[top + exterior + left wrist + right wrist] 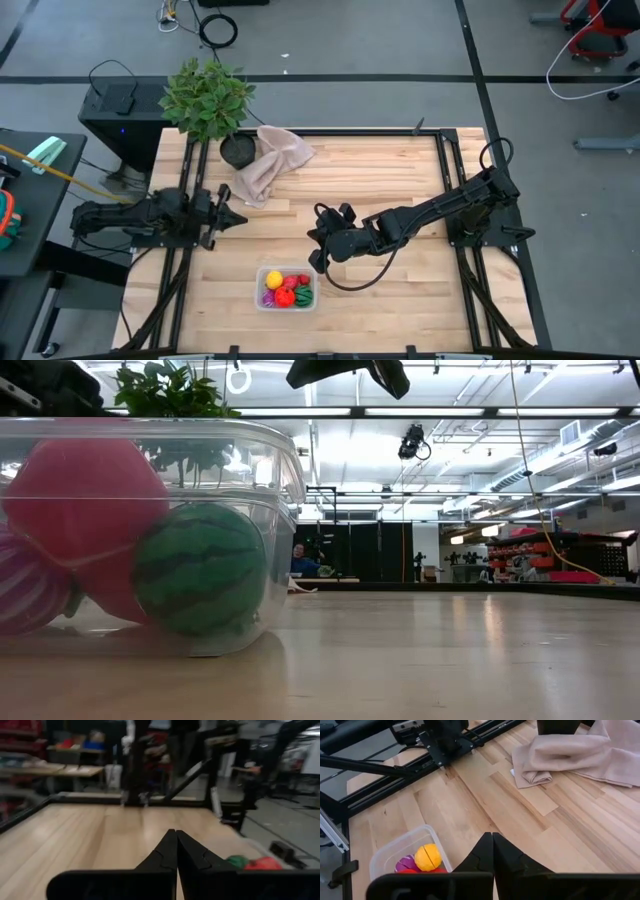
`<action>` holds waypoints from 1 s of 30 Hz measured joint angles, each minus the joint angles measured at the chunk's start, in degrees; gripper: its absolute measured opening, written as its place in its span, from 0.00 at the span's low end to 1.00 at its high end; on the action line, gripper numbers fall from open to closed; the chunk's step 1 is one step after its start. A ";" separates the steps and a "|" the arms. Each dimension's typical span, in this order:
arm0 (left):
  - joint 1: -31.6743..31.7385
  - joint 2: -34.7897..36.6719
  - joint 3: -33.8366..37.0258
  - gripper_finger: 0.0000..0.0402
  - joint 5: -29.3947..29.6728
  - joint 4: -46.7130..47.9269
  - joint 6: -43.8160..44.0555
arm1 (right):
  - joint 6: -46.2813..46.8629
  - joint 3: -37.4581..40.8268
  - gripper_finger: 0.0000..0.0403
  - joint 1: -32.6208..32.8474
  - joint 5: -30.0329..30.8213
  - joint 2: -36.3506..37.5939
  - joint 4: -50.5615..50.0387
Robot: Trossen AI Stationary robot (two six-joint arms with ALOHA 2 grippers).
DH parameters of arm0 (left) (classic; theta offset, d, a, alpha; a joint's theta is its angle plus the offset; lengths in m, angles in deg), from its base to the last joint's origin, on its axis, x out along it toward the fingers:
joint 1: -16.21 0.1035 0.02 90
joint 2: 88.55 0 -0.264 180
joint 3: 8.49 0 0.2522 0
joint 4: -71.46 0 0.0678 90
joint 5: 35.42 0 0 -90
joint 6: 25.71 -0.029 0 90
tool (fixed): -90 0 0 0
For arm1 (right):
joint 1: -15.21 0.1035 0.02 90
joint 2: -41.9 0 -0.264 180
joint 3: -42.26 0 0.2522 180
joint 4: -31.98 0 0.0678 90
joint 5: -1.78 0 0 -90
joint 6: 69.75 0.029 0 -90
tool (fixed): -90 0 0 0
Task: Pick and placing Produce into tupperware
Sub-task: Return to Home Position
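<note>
Pale wood planks make up the table [400, 190], and there's the clear plastic tub [288, 268] at its near edge, about mid-width, loaded with toy produce [290, 284]. A yellow fruit [272, 279] sits in the far left corner, a purple piece [267, 297] just nearer, a red fruit [286, 296] in the middle and the green striped ball [304, 295] on the right, all packed in touching. From table height the striped ball presses against the tub's clear wall with a red fruit beside it. The right gripper [318, 258] hangs just beyond the tub's far right corner, above the boards and apart from it, its two fingers pressed together with nothing between them. Over on the left, the left gripper [234, 218] moves above its own side of the table, pointing inward, jaws likewise pinched fully together and empty. At the far left a beige cloth [272, 160] lies crumpled beside a leafy potted plant [205, 95]. Way off in the room behind, a person [298, 560] shows, too small to make out more.
</note>
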 joint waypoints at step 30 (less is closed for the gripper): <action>0.04 -0.22 -0.99 0.08 5.29 1.11 2.52 | -9.82 4.37 0.00 -0.52 12.17 24.77 -17.44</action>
